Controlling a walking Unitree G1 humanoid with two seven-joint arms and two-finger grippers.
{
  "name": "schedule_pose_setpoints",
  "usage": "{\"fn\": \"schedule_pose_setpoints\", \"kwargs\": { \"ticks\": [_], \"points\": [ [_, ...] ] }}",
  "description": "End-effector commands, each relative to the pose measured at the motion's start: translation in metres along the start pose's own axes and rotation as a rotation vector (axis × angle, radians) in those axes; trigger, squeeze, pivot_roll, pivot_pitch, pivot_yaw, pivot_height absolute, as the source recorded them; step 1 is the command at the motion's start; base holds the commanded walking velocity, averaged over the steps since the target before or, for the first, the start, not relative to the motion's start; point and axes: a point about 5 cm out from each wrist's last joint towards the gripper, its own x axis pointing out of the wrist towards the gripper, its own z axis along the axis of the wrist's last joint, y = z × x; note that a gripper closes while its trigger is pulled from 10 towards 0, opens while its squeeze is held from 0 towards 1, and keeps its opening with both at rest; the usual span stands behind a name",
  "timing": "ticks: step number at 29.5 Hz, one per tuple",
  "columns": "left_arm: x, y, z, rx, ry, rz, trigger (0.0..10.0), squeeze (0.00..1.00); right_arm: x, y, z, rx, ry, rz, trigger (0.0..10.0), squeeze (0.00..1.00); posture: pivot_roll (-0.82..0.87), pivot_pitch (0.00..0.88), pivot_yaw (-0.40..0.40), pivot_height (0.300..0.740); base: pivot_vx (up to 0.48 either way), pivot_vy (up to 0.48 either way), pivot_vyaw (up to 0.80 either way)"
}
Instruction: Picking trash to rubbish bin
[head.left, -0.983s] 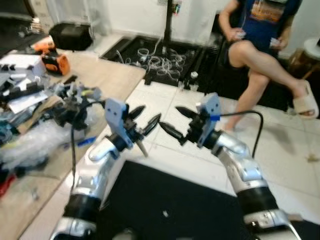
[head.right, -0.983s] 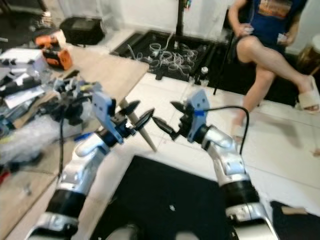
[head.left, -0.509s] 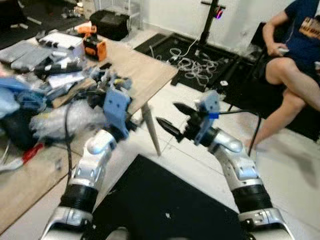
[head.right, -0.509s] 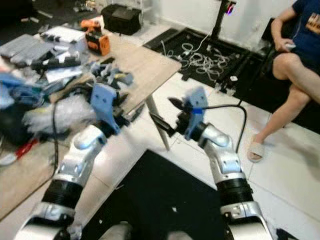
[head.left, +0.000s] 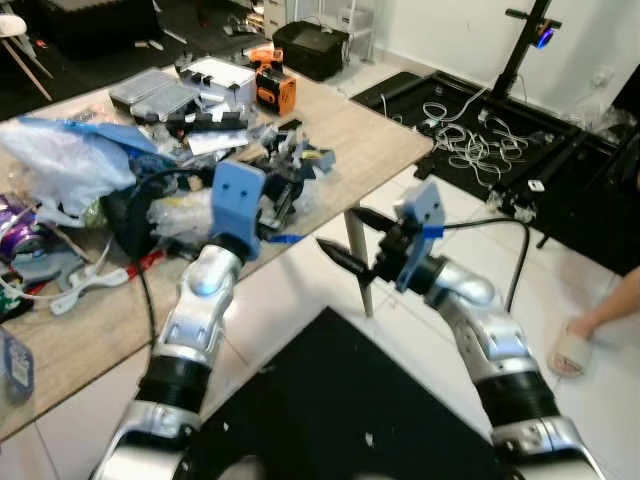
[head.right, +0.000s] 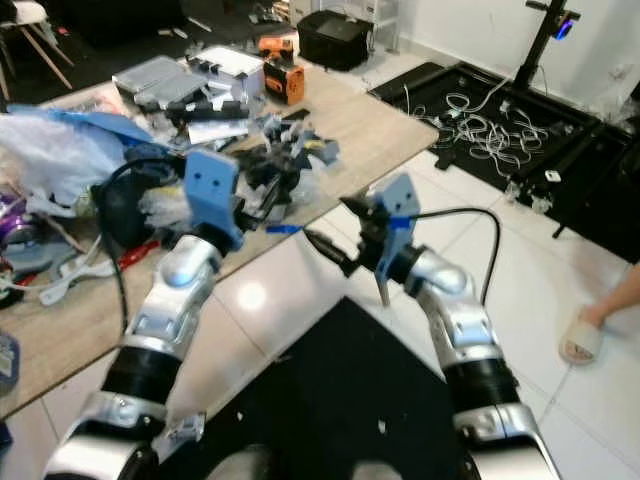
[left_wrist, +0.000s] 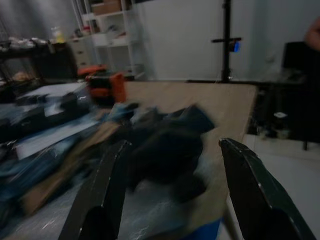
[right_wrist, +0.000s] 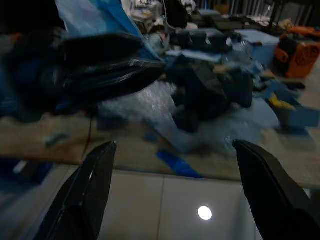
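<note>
On the left side of the head views, a wooden table (head.left: 390, 150) is standing, and it is carrying a big heap of clutter. A clear plastic bag (head.left: 60, 165) is lying at the near left part, bubble wrap (head.left: 185, 215) is lying near the table edge, and a dark pile of small parts (head.right: 285, 160) is sitting just behind it. An orange tool (head.left: 272, 90) and a grey case (head.right: 160, 78) are resting at the far end, with a black bag (head.left: 320, 48) on the floor behind them. A blue scrap (right_wrist: 175, 164) is lying close to the table edge.

The left gripper (left_wrist: 172, 192) is hovering over the table edge, pointing at the dark pile and the bubble wrap. Its fingers are standing wide apart and are holding nothing.

The right gripper (head.left: 345, 240) is hanging above the white tiled floor (head.left: 290, 300), just beside the table corner and its leg. Its fingers are also spread wide and empty, and they are pointing toward the clutter.

A black mat (head.left: 330, 400) is lying on the floor under the arms. White cables (head.left: 480, 150) are lying near a black stand (head.left: 520, 45) on the far side. At the right edge, a person's foot in a slipper (head.right: 582, 340) is showing.
</note>
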Motion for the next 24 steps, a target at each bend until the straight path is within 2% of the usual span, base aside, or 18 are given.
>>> {"fn": "schedule_pose_setpoints", "kwargs": {
  "ticks": [1, 4, 9, 15, 24],
  "points": [
    [-0.0027, -0.0002, -0.0058, 0.016, 0.024, -0.025, 10.0, 0.00, 0.0013, 0.0031, -0.0022, 0.013, 0.000, 0.006, 10.0, 0.00, -0.07, 0.000, -0.039, 0.740, 0.000, 0.000, 0.00],
    [-0.0032, 0.0006, -0.0075, 0.041, 0.035, -0.028, 10.0, 0.00, 0.0014, 0.0026, -0.0027, 0.018, 0.001, 0.000, 10.0, 0.00, -0.07, 0.000, -0.039, 0.740, 0.000, 0.000, 0.00],
    [-0.0039, 0.0013, -0.0118, 0.021, 0.061, -0.028, 10.0, 0.00, 0.0011, 0.0025, -0.0030, 0.017, 0.004, -0.002, 10.0, 0.00, -0.07, 0.000, -0.039, 0.740, 0.000, 0.000, 0.00],
    [-0.0043, 0.0001, -0.0140, 0.004, 0.071, -0.035, 10.0, 0.00, 0.0009, 0.0025, -0.0035, 0.019, 0.004, -0.004, 10.0, 0.00, -0.07, 0.000, -0.041, 0.740, 0.000, -0.329, 0.00],
    [-0.0045, 0.0008, -0.0144, -0.008, 0.072, -0.036, 10.0, 0.00, 0.0011, 0.0025, -0.0026, 0.022, -0.001, -0.005, 10.0, 0.00, -0.07, 0.000, -0.041, 0.740, 0.000, -0.480, 0.00]
  ]
}}
